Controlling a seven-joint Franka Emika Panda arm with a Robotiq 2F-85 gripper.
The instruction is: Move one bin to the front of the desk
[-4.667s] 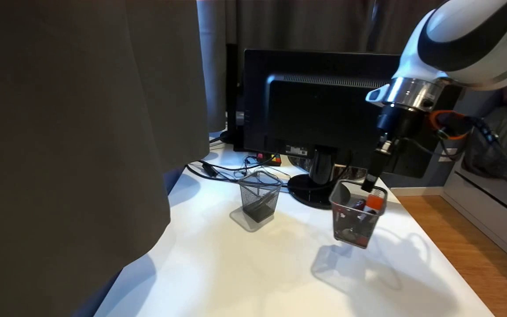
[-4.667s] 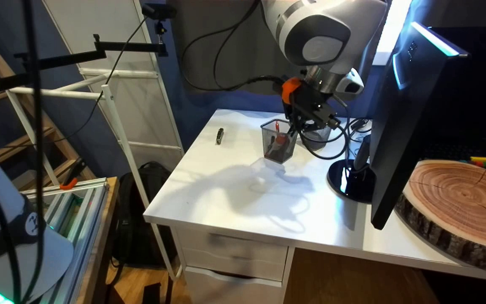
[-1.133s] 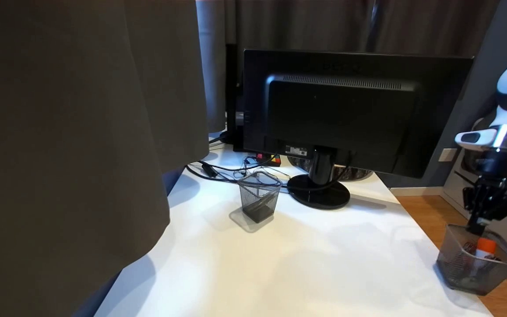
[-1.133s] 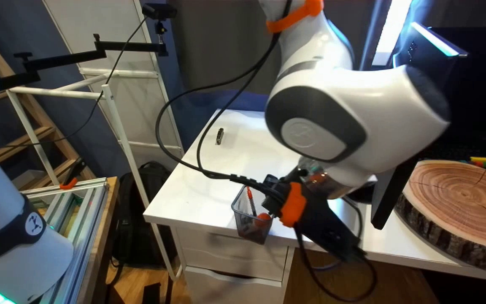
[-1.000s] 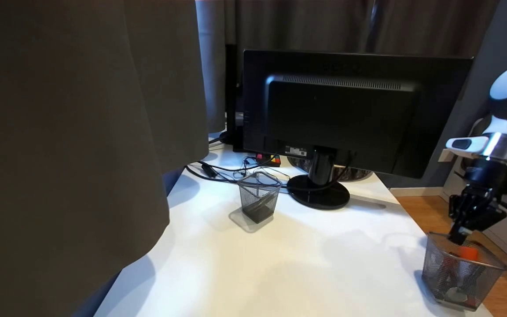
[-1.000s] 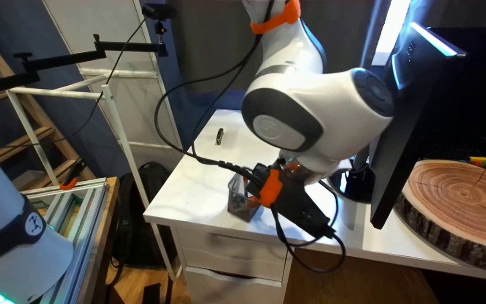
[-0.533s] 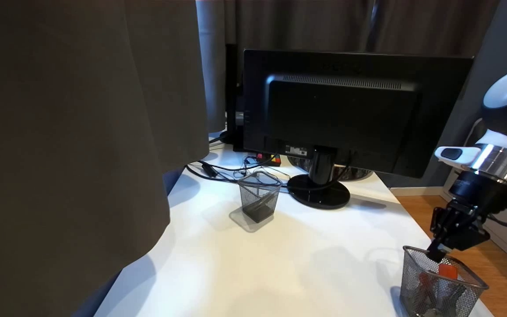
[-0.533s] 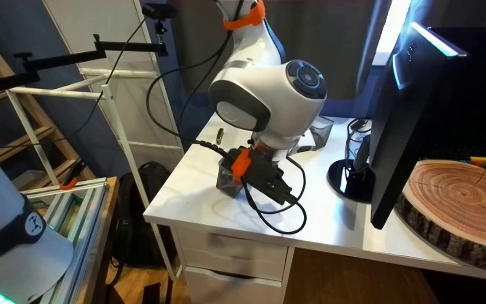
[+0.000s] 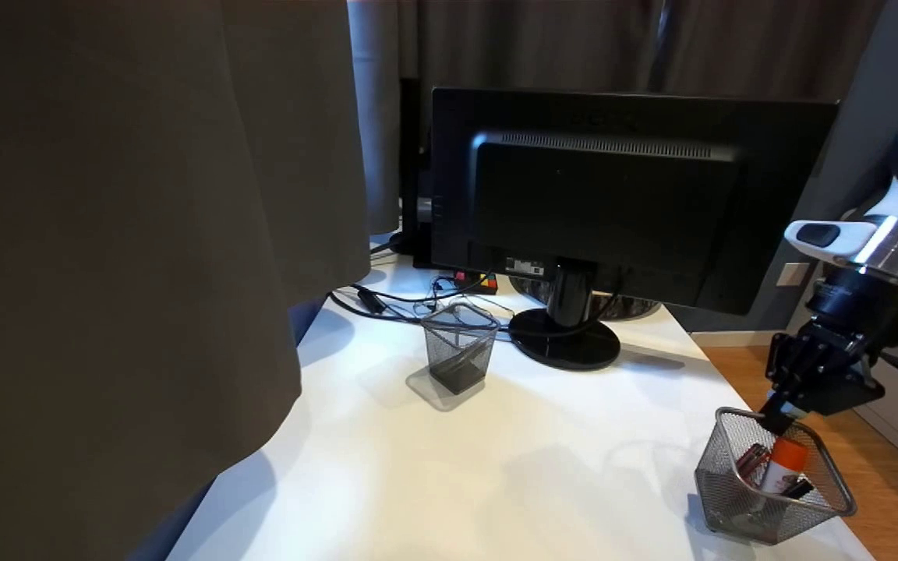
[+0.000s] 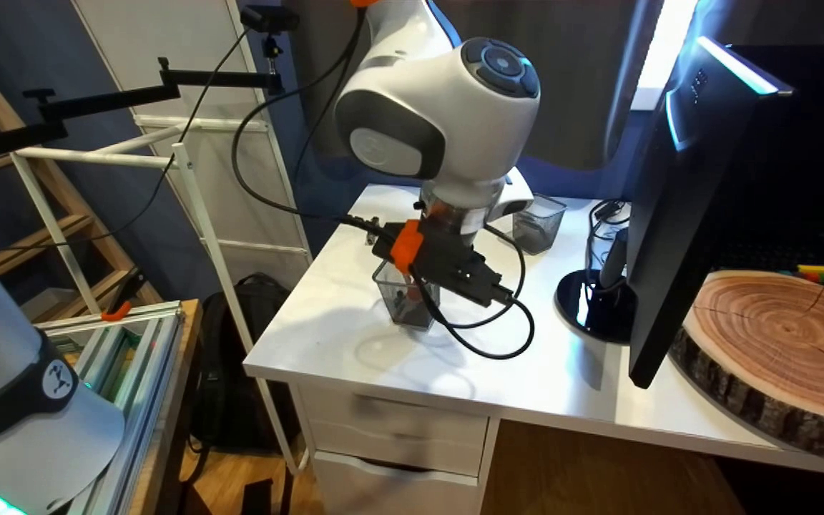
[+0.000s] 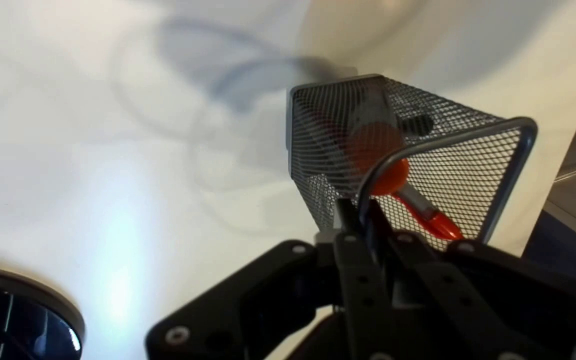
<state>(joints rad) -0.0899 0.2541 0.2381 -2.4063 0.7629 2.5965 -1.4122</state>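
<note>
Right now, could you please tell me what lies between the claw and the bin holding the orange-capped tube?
Nothing visible lies there in the wrist view: the claw grips the bin directly by its rim.

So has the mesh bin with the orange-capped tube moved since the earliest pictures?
Yes: in an exterior view, the bin has moved away from the monitor base, toward the edge of the desk above the drawers.

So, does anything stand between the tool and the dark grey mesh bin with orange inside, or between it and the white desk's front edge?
Nothing visible does: the black two-fingered tool pinches the dark grey square mesh bin by its rim, and no object shows on the white desk between bin and that edge.
</note>
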